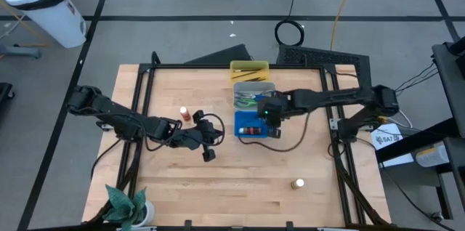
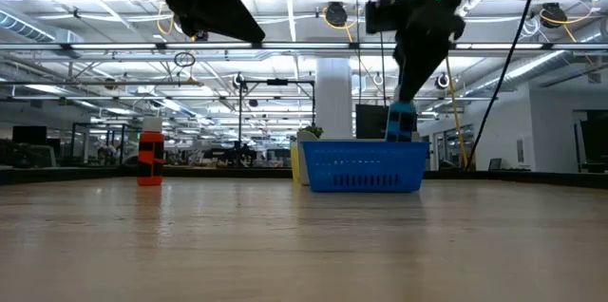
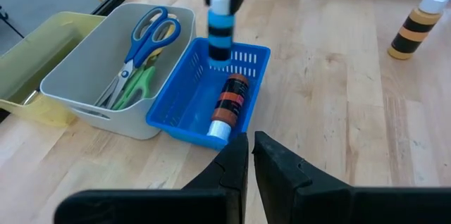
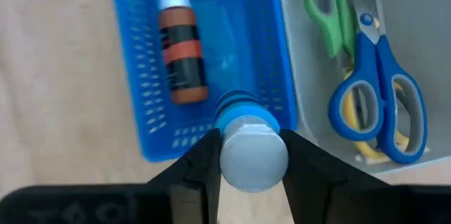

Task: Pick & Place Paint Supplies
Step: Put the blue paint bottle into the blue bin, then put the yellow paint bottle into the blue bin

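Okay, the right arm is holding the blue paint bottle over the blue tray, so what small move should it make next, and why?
Probably lower it a little, then let go. The right hand grips the blue bottle by its cap, upright above the blue tray. The brown bottle already lies inside, and the bare floor beside it looks like room enough.

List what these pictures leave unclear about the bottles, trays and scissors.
- Blue bottle: whether its base touches the blue tray floor; the tray wall hides it in the low view.
- Yellow tray: contents too small from above, cut off in the left wrist view.
- Yellow scissors: mostly covered by the blue scissors.
- Right gripper: grips the bottle's cap, hiding its fingertips.
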Robot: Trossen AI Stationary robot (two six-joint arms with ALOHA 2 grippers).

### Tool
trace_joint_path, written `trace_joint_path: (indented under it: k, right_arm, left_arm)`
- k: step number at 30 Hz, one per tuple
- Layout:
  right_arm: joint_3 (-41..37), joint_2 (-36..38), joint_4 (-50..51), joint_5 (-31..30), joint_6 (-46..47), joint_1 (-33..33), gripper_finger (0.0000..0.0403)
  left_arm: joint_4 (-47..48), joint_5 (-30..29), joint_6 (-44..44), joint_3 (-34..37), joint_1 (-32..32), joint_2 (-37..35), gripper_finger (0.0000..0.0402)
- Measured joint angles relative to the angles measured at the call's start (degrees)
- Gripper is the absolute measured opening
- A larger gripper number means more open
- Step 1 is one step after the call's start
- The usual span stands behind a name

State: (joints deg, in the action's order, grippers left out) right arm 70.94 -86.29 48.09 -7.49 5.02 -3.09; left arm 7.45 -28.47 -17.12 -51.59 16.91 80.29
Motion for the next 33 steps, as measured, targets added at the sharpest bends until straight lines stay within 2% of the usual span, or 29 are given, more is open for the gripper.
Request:
trace_joint_path:
  k: [10,14,19,26,33]
  right_arm:
    - [0.0,-5.1,-2.0,0.6,-4.3,-4.8,0.0108]
    - [0.0,-6.1,-2.3,3.1,-5.0,-5.6,0.0131]
    - [0.0,-7.3,-4.4,3.2,-6.2,-5.6,0.0145]
    - [0.0,-5.9,-5.2,3.1,-6.2,-5.6,0.0145]
    - [0.0,1.8,-1.2,3.2,-1.9,-4.9,0.0149]
  left_arm:
    - [0.1,0.5,0.0,0.0,0.0,0.0,0.0037]
    - [0.3,0.5,0.1,0.0,0.0,0.0,0.0037]
    - [0.5,0.5,0.1,0.0,0.0,0.0,0.0037]
    - [1.0,0.5,-0.1,0.0,0.0,0.0,0.0037]
    - [1.4,0.5,-0.2,0.0,0.0,0.0,0.0037]
